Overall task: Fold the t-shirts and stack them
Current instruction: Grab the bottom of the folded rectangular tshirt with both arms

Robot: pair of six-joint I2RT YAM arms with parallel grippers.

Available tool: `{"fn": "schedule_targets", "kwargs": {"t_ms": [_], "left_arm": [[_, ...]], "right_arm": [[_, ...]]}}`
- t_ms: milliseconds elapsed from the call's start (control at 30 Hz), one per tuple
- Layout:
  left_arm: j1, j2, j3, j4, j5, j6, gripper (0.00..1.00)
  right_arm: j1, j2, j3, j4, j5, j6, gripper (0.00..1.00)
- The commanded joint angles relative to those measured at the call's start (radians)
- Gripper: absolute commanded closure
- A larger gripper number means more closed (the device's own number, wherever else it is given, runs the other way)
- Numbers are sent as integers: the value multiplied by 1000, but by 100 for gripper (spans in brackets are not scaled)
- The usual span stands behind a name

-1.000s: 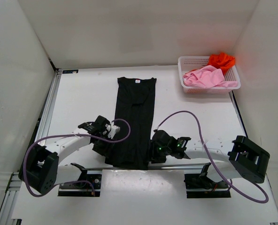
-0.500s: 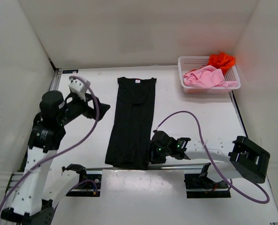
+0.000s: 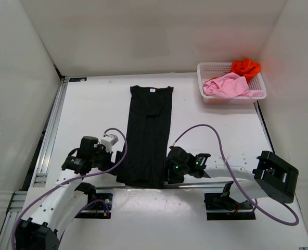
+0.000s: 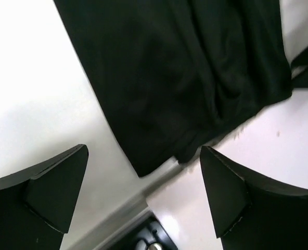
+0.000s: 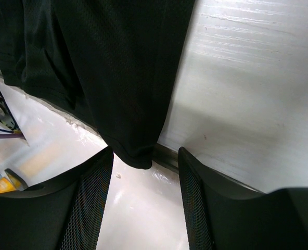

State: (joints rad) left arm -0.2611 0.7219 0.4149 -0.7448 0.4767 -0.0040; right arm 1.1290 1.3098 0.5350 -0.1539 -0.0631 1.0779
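Left wrist view: left hand (image 4: 143,151) gripping anything?
— No; wide open, empty, above the black t-shirt's (image 4: 185,67) near hem on the worktop (image 4: 29,78).
— Right hand (image 5: 145,153)?
— Half open, straddling the hem's other corner, unclamped; pink t-shirt (image 3: 224,85) and orange-red t-shirt (image 3: 245,66) lie in the basket (image 3: 258,95).

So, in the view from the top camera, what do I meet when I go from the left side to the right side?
left gripper → black t-shirt → right gripper → pink t-shirt → orange-red t-shirt. The last two lie in the white basket, which spans both, so it has no place of its own.
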Motion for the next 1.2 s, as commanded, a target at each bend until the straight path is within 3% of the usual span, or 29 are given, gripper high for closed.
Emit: {"fn": "schedule_targets", "kwargs": {"t_ms": [0, 133, 233, 367, 433, 733, 900, 967, 1033, 1167], "left_arm": [[-1, -24, 26, 55, -59, 4, 0], [-1, 13, -17, 55, -78, 4, 0], [-23, 108, -37, 55, -78, 4, 12], [-58, 246, -37, 55, -121, 4, 19], [-69, 246, -37, 55, -136, 4, 19], [-132, 263, -79, 93, -76, 4, 43], [-141, 295, -108, 140, -32, 4, 47], [-141, 295, -117, 154, -21, 4, 50], [-141, 295, -117, 154, -21, 4, 60], [-141, 304, -117, 163, -12, 4, 82]], "right_arm": [[8, 35, 17, -19, 5, 13, 42], [8, 81, 43, -9, -4, 2, 42], [8, 91, 52, 1, -15, -7, 42], [8, 91, 52, 10, -15, -16, 42], [8, 91, 52, 10, -15, -16, 42], [-2, 103, 40, 30, -64, -7, 42], [-2, 51, -26, 69, -58, 28, 42], [-2, 40, -46, 79, -58, 28, 47], [-2, 40, -46, 94, -58, 28, 50], [-2, 51, -46, 131, -58, 28, 68]]}}
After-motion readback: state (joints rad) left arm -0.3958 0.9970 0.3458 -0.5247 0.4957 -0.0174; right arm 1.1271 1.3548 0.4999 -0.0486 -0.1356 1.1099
